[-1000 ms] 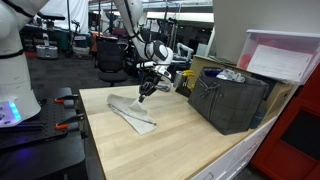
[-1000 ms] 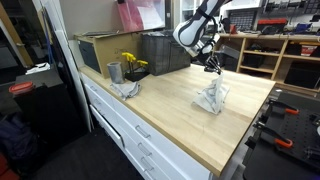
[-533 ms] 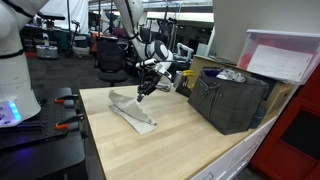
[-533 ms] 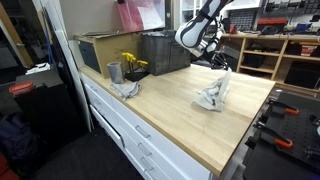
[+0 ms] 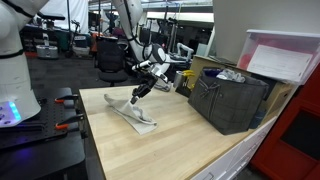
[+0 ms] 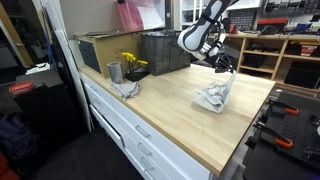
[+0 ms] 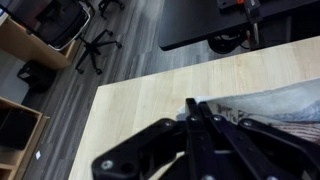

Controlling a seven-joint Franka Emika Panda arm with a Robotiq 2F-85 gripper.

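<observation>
We are seeing the gripper (image 5: 139, 93) clenched on a grey cloth (image 5: 131, 112), pinching one edge of the fabric just above the wooden table (image 5: 175, 140). The pinched edge is standing raised, while the rest of the cloth is lying crumpled on the tabletop. In an exterior view the cloth (image 6: 213, 96) is sitting toward the right of the table, well apart from the black crate (image 6: 165, 50) at the far side. Near the left edge, a grey cup (image 6: 114, 72) is standing beside yellow flowers (image 6: 131, 63). In the wrist view the fingers are meeting on the cloth's border, with the fabric spreading to the right.
</observation>
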